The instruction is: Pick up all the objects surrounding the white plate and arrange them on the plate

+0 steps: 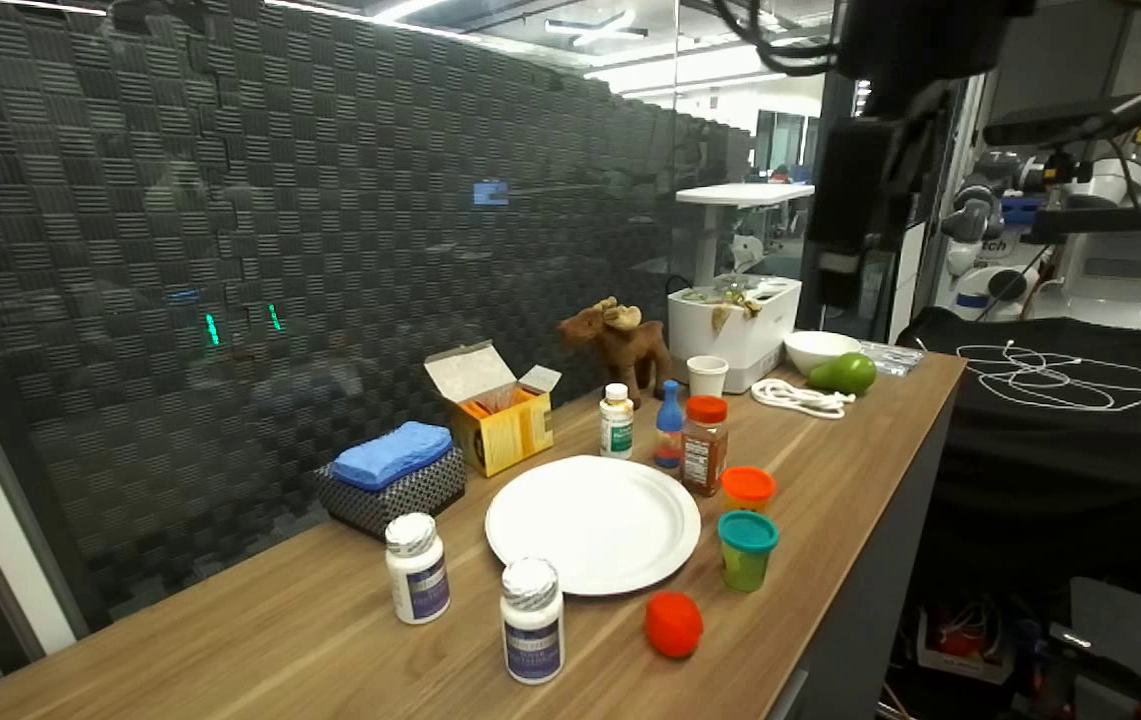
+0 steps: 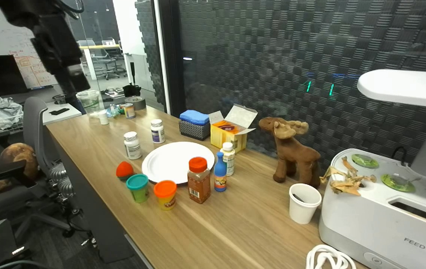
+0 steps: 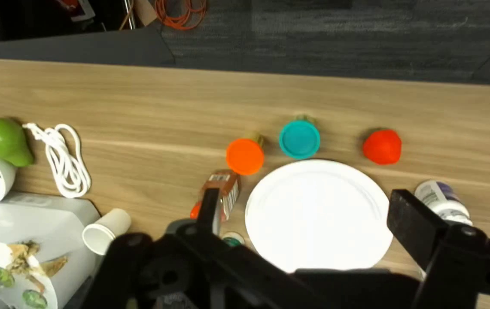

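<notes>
Wrist view: pincer (image 3: 304, 195) spread wide, nothing held; one white plate (image 3: 318, 214), bare, well below. One teal-lidded tub (image 3: 299, 139) just beside it, one orange-lidded tub (image 3: 245, 156) further left; probably light, stiff, take the sides.

In an exterior view, two purple-label pill bottles (image 1: 532, 625) near and left of the plate: likely light, slick, hold below cap. One red ball (image 1: 674, 625) near right, may roll, pinch its middle. One green-label bottle (image 1: 617, 425), far side.

In an exterior view, one red-capped spice jar (image 2: 199, 182), one blue bottle (image 2: 220, 173), near right; jar probably heaviest, grip body.
</notes>
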Robot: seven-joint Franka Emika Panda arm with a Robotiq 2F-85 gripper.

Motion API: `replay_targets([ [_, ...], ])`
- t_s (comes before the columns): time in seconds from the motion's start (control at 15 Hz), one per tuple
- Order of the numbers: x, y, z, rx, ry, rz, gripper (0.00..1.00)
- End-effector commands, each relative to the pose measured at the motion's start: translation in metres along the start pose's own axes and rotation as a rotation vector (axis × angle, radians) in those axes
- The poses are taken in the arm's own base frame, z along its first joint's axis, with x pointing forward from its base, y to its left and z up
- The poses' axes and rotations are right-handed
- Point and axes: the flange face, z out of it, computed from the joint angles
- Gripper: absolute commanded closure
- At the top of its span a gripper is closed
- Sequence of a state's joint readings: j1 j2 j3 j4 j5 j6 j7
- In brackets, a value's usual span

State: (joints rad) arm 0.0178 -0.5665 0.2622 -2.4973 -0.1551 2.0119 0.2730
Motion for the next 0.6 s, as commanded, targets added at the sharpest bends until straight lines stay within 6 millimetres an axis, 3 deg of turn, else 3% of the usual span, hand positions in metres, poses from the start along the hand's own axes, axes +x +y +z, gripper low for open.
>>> replay_targets([
  [0.0,0.067,-0.047,0.001,-0.031,0.071,0.063,0.00],
  [0.2,0.108,-0.087,0.013,0.017,0.016,0.096,0.00],
  [0.53,0.153,-0.148,0.046,0.104,-0.026,0.156,0.00],
])
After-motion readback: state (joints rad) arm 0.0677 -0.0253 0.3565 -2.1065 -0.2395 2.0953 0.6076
